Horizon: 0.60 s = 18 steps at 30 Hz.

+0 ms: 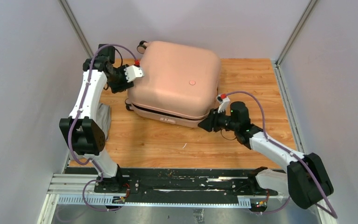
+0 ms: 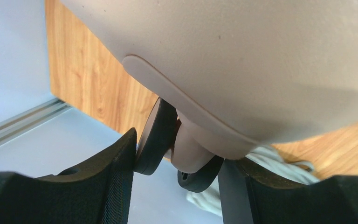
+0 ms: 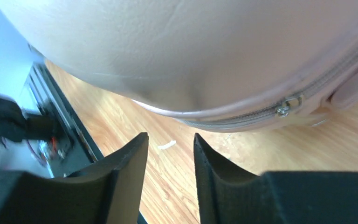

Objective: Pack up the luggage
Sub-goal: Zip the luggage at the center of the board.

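Note:
The luggage (image 1: 175, 79) is a pale pink hard-shell suitcase lying closed and flat on the wooden table (image 1: 168, 140). My left gripper (image 1: 126, 86) is at its left corner. In the left wrist view the left gripper (image 2: 179, 154) is shut on a black-and-pink wheel (image 2: 154, 135) under the shell (image 2: 242, 56), a finger touching each side. My right gripper (image 1: 207, 125) is at the front right corner, just off the shell. In the right wrist view this gripper (image 3: 171, 140) is open and empty, below the zipper pull (image 3: 283, 108) on the seam.
A grey cloth bundle (image 1: 103, 116) lies on the table by the left arm and shows pale behind the wheel (image 2: 279, 158). A small white scrap (image 1: 185, 145) lies in front of the suitcase. The black rail (image 1: 177, 184) runs along the near edge. Pale walls stand on three sides.

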Motion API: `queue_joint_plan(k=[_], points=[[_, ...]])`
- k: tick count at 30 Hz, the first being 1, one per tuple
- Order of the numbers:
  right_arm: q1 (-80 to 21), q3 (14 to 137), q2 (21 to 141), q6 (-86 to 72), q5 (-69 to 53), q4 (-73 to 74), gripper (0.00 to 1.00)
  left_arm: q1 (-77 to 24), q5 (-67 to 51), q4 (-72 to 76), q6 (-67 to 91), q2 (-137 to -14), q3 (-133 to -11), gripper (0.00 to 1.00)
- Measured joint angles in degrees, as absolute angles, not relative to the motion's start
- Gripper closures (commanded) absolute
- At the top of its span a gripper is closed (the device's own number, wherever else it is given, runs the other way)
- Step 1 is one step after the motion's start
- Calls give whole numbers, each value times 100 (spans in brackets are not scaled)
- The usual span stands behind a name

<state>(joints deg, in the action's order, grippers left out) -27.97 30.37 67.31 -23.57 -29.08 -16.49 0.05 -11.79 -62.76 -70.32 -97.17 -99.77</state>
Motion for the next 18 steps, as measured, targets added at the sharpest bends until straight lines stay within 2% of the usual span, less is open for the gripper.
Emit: queue_joint_plan(k=[7,18], points=[[-1573,3096,6060,-2982,-3009,-1212,47,-97,-1573,-6427,-6460,-9690,-9979,100],[-569,3817,6980,-3551,-2239,-261,50,-99,-1743,-6222,-6305,-9317,-9511,100]])
